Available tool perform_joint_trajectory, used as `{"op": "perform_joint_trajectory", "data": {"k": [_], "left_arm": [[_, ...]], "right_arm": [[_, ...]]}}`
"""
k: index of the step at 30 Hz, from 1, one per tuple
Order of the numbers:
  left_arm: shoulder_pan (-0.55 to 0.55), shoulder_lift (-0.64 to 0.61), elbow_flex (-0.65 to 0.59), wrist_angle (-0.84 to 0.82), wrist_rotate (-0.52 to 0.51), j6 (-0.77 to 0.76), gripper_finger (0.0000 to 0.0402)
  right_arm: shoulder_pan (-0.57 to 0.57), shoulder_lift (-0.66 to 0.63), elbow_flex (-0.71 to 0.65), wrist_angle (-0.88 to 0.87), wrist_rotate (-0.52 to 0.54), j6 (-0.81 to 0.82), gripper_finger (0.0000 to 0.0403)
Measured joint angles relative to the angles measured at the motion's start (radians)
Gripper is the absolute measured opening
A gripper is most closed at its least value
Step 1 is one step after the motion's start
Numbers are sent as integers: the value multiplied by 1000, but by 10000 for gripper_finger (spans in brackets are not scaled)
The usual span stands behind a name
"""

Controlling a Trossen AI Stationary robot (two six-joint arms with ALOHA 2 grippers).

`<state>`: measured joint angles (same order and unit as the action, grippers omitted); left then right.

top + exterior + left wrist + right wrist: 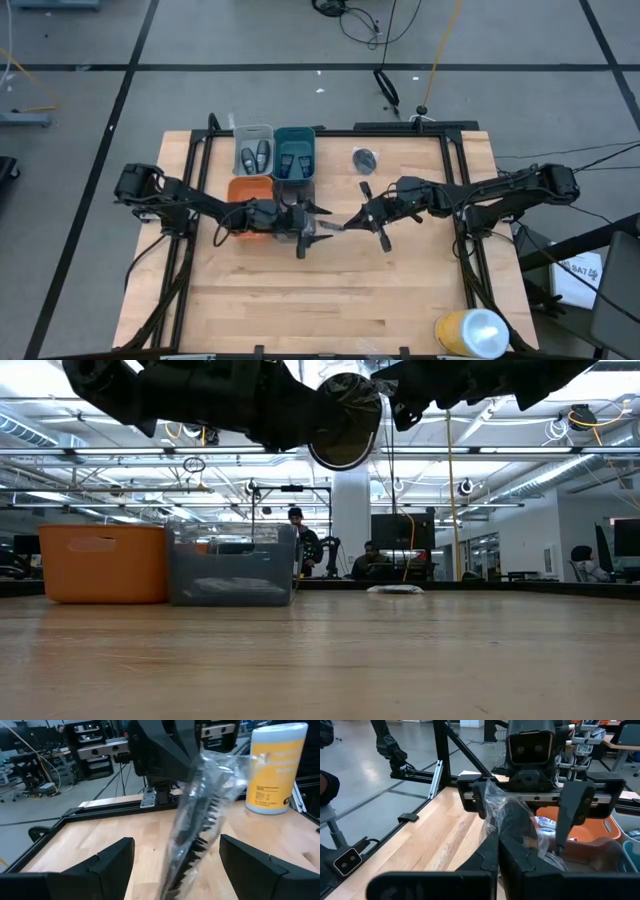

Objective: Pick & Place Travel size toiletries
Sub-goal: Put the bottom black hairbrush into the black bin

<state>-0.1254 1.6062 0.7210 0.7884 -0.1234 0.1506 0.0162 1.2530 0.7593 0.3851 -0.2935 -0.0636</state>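
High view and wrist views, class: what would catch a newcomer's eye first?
At the table's middle, the right gripper, shut, holds out a dark item in crinkly clear wrap between the open fingers of the left gripper, beside the orange bin. Next comes the yellow cylinder at the near right corner.

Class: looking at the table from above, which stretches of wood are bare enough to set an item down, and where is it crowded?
Bare wood: the near strip of the table left of the yellow cylinder, and the patch beside the round puff. Crowded: the bins and the middle, where the left end effector and right end effector meet over a clear-wrapped item.
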Motion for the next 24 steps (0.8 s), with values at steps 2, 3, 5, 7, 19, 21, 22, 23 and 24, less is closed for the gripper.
{"op": "perform_joint_trajectory", "data": {"k": [2, 3, 5, 7, 19, 21, 22, 23, 24], "left_arm": [[3, 0, 0, 9, 1, -2, 280], [3, 0, 0, 13, 1, 0, 275], [3, 0, 0, 14, 1, 1, 254], [3, 0, 0, 15, 2, 1, 221], [2, 0, 0, 29, 10, 32, 24], [2, 0, 0, 29, 10, 31, 29], [2, 0, 0, 28, 9, 31, 28], [2, -1, 0, 23, 9, 32, 24], [3, -7, 0, 5, 7, 35, 17]], "right_arm": [[0, 0, 0, 0, 0, 0, 0], [0, 0, 0, 0, 0, 0, 0], [0, 0, 0, 0, 0, 0, 0], [0, 0, 0, 0, 0, 0, 0], [-2, 0, 0, 0, 5, 0, 0], [-2, 0, 0, 0, 5, 0, 0], [-2, 0, 0, 0, 5, 0, 2], [-2, 0, 0, -1, 5, 0, 6], [-2, 0, 0, -6, 8, 0, 12]]}}
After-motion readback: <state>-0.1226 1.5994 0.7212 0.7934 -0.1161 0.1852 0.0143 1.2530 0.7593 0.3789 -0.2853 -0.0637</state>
